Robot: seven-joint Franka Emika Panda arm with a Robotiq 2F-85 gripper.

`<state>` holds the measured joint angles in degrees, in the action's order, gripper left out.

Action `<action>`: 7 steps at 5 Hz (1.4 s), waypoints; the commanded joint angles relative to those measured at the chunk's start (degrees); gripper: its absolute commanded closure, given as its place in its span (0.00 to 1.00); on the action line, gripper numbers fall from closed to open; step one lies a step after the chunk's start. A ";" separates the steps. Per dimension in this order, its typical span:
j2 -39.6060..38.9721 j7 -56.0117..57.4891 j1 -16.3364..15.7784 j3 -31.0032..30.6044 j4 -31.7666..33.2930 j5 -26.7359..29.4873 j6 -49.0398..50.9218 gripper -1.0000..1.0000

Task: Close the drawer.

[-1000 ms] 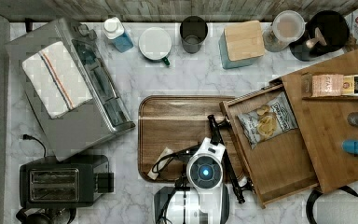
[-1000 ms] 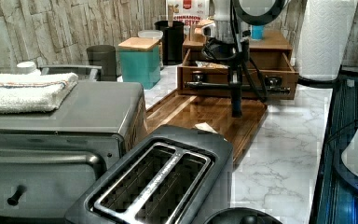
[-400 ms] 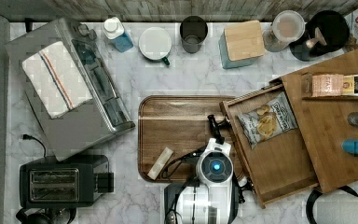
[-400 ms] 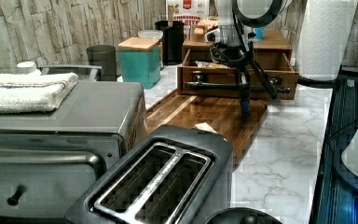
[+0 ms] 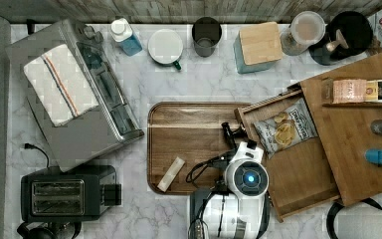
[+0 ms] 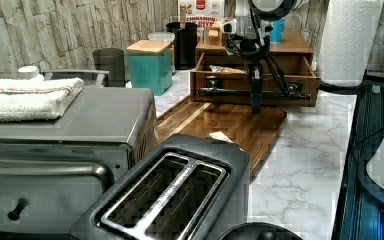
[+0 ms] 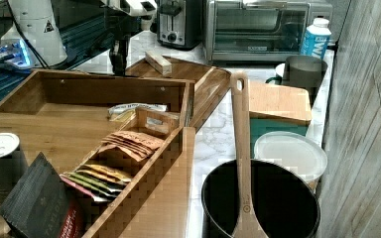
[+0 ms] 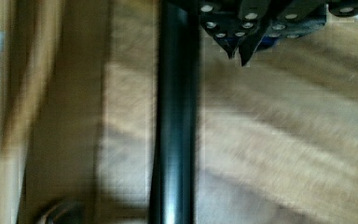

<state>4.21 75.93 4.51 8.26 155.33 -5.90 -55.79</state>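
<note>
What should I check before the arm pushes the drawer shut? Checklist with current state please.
1. Drawer open and needing the push: ok, pulled out over the walnut tray's edge.
2. Gripper in front of the handle bar: ok, it hangs just before the bar in the left view.
3. Fingers shut for pushing: ok, tips meet in the wrist view.
4. Contents below the drawer walls: ok, the snack bag lies flat inside.
5. Contact with the bar: cannot tell.
6. Small wooden block clear of the push path: ok, it lies on the tray, away from the drawer.

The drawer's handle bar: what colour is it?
Black; the handle bar runs across the drawer front, clearest in the left view.
</note>
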 commanded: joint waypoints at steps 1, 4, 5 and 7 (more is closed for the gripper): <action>-4.27 9.84 1.85 4.91 -11.43 0.43 -6.07 1.00; -7.16 20.39 4.07 11.12 -24.28 2.53 0.67 1.00; -11.39 28.33 2.34 15.32 -28.24 9.12 -0.24 1.00; -15.41 29.96 5.24 15.93 -39.53 5.93 6.02 1.00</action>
<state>-12.62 102.73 5.10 21.04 132.16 3.60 -49.01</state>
